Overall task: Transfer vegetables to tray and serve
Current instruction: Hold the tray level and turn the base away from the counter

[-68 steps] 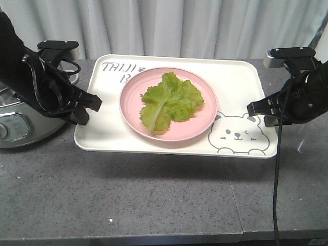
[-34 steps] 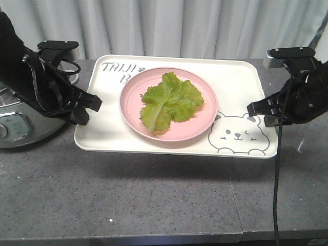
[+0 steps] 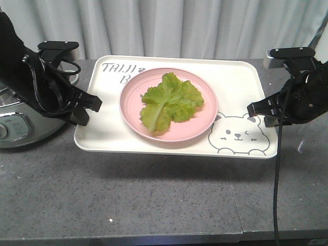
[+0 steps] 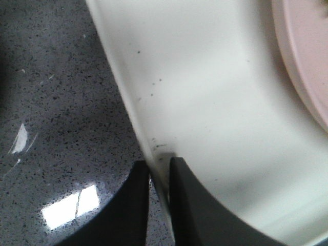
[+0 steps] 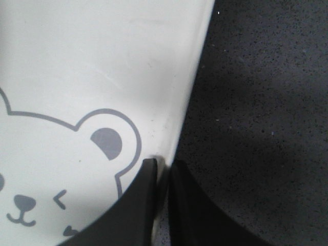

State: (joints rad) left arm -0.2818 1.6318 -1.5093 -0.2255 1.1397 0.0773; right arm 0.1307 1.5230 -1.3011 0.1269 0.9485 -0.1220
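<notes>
Lettering (image 3: 120, 67) on tray (image 3: 102, 130): second word covered by pink plate (image 3: 128, 102) after its first letter.
Grey cooker (image 3: 15, 128): cut by left edge, partly behind left arm (image 3: 25, 77).
Right arm (image 3: 312, 97): cut by right edge.
Right wrist view: bear drawing (image 5: 61, 169) cropped at left and bottom.
Left wrist view: pink plate a blurred rim sliver only.

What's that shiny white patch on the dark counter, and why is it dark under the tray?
Left wrist view: the white patch is glare, a light reflecting off the glossy counter near the left hand. Front view: the dark band is the shadow of the tray on the counter. Right wrist view: no glare, only soft shadow.
</notes>
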